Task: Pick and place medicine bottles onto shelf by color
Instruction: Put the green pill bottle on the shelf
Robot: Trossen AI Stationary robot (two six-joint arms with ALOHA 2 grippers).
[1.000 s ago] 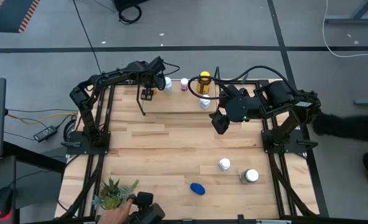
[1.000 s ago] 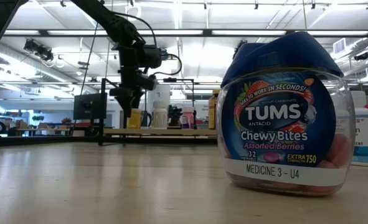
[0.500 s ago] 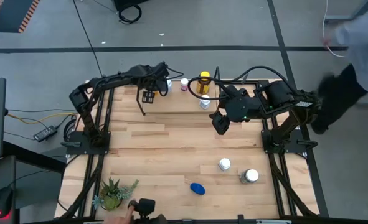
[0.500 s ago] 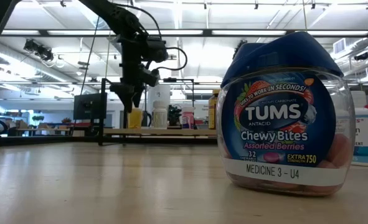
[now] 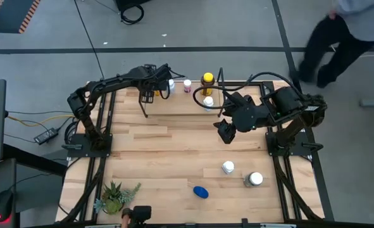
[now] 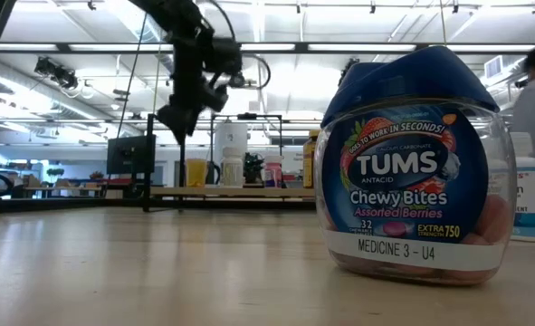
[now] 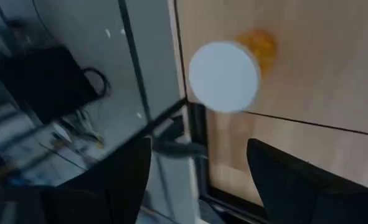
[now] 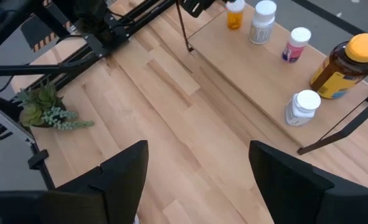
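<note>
Overhead, the low light-wood plank shelf with black wire end frames (image 5: 174,104) is seen along the far edge of the pale wooden desk (image 5: 149,158). On it a white-capped bottle (image 5: 170,83), a small pink-labelled bottle (image 5: 187,84), a large amber bottle with a yellow cap (image 5: 207,80) and a white bottle (image 5: 208,101) are lined up, apparently grouped by colour. The left hand (image 5: 150,95) is held over the shelf's left end; the right hand (image 5: 225,131) hangs over the middle of the desk. Three bottles remain unsorted near the front: a small white one (image 5: 228,167), a clear-greyish one with a white cap (image 5: 254,180) and a blue-capped one (image 5: 201,191). A small green potted plant (image 5: 114,196) stands at the front left corner.

From desk height, the blue-lidded clear antacid bottle (image 6: 416,172) fills the foreground, well apart from the shelf (image 6: 222,191) behind it, above which the left hand (image 6: 178,113) is raised.

Past the left wrist, the dark fingers (image 7: 124,180) are spread apart and empty above a white-capped orange bottle (image 7: 225,76), judged to be already set down.

Past the right wrist, the fingers (image 8: 118,177) are likewise apart with nothing between them, the shelf's row of bottles (image 8: 305,106) lying ahead.
</note>
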